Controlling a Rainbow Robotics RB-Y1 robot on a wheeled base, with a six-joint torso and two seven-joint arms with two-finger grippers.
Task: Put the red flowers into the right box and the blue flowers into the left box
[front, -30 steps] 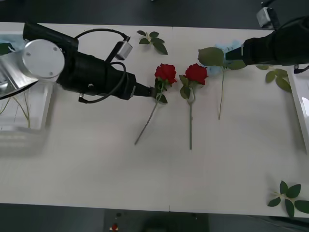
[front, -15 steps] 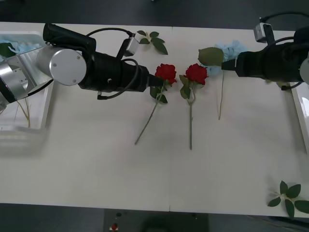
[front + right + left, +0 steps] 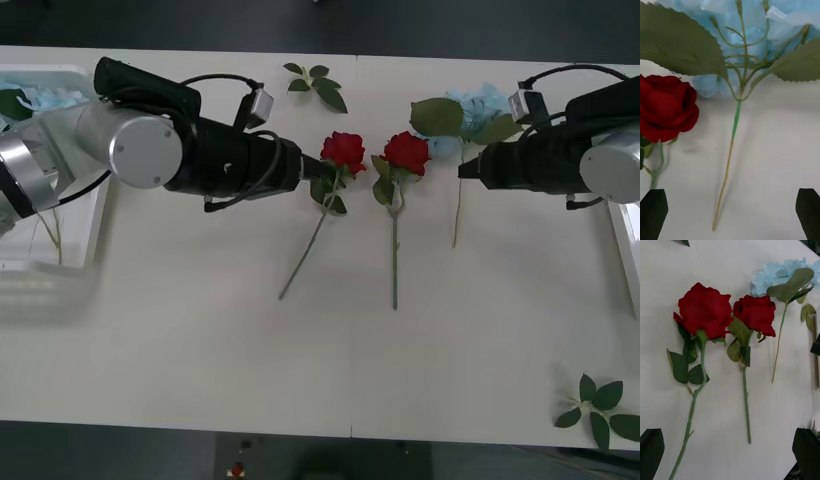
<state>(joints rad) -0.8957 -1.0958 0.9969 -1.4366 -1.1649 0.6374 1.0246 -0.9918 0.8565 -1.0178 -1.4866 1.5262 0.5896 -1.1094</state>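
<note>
Two red flowers lie side by side mid-table, the left rose [image 3: 343, 150] [image 3: 703, 309] and the right rose [image 3: 406, 152] [image 3: 756, 313] [image 3: 666, 108]. A blue flower [image 3: 480, 105] [image 3: 752, 22] [image 3: 778, 273] lies just to their right, its thin stem [image 3: 732, 150] pointing toward me. My left gripper [image 3: 305, 178] [image 3: 730, 453] is open, hovering beside the left rose's stem. My right gripper [image 3: 463, 172] [image 3: 730, 213] is open, right next to the blue flower's stem. The left box [image 3: 97, 225] holds blue flowers [image 3: 40, 95]. The right box [image 3: 625, 215] shows as a white rim.
Flowerless leaf sprigs lie at the table's far edge [image 3: 318, 85], by the right box [image 3: 580, 160] and at the near right corner [image 3: 600, 405]. The near half of the white table is bare.
My right gripper has slid from the blue flower's head along the stem toward me. My left gripper has moved a little closer to the left rose's stem. The flowers have not moved.
</note>
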